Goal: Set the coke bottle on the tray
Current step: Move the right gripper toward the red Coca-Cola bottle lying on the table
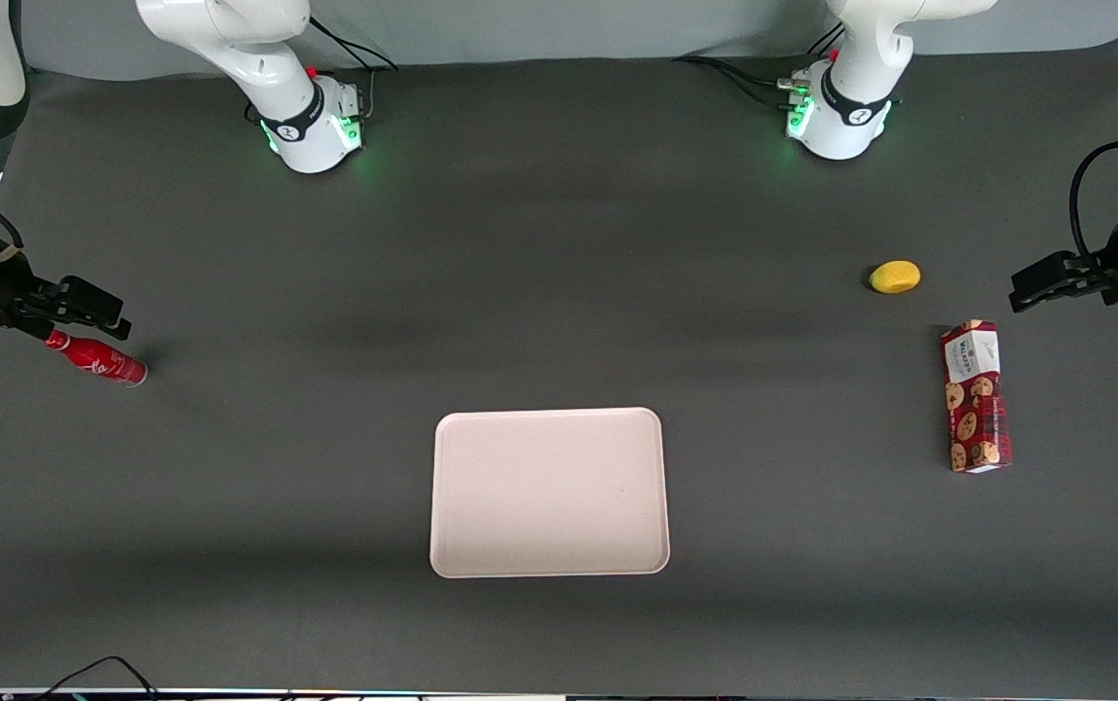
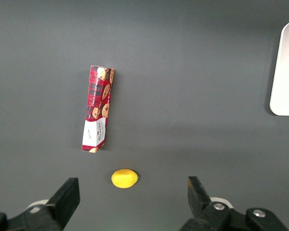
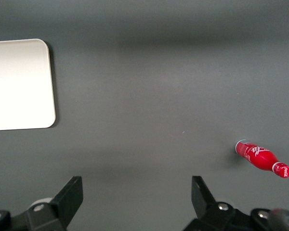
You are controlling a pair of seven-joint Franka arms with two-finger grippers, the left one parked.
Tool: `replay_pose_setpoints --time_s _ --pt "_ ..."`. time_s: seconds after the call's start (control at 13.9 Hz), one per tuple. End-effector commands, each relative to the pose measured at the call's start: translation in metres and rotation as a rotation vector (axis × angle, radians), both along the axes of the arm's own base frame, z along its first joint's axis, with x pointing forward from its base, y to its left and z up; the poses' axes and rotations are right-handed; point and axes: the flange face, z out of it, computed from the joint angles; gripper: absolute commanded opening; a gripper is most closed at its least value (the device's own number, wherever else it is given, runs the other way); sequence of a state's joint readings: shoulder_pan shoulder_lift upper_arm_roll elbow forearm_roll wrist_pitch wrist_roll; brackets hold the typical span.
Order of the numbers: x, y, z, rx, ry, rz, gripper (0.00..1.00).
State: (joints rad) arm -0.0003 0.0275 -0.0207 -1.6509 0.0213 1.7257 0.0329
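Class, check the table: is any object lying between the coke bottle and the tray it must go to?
Nothing visible: bare table lies between the coke bottle and the tray. The open hand hovers above, near the bottle; it grips nothing.

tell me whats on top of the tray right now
Nothing: the tray shows a bare pale surface. The coke bottle lies on the table toward the working arm's end, with the open gripper above its neck, not holding it.

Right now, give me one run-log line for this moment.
gripper: open, above table, apart from bottle | coke bottle: lying on table, ungrasped | tray: empty | phase: approach
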Motion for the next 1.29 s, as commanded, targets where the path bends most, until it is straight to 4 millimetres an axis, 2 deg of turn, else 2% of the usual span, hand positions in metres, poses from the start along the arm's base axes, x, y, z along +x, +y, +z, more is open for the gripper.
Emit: replay_pose_setpoints --time_s 0.0,1.22 --pt "-0.0012 -0.0017 0.0039 0.013 -0.006 0.016 1.0" --pt "-0.0078 -0.0033 0.0015 0.013 0.03 0.011 1.0"
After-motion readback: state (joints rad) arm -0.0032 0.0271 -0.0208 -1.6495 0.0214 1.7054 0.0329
